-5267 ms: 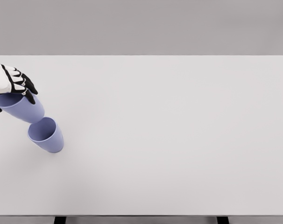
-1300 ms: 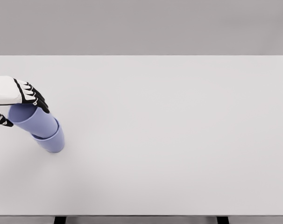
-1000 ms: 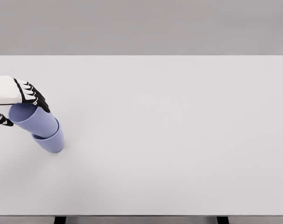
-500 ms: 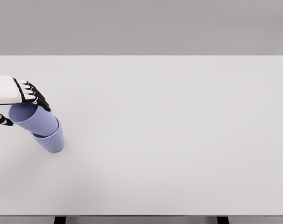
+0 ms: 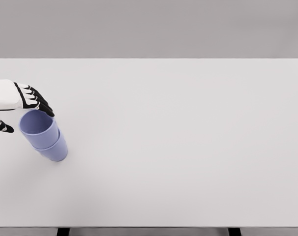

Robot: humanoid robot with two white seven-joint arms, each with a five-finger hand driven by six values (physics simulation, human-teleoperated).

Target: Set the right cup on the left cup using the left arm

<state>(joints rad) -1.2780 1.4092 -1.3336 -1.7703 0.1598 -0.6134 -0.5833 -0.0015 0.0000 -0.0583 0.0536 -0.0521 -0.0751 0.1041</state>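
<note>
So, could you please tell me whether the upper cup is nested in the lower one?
Nested: the upper cup sits inside the lower cup, upright.

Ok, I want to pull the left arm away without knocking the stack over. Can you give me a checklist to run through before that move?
1. Upper cup nested in the lower cup: ok, its base sits inside the lower rim.
2. Stack upright: ok, no clear tilt.
3. Lower cup resting on the table: ok.
4. Left hand released: ok, the fingers are spread, thumb apart from the cup's wall.
5. Fingertips clear of the upper rim: cannot tell, they end right at its far edge.
6. Retreat path toward the left edge free: ok, nothing lies there.
</note>
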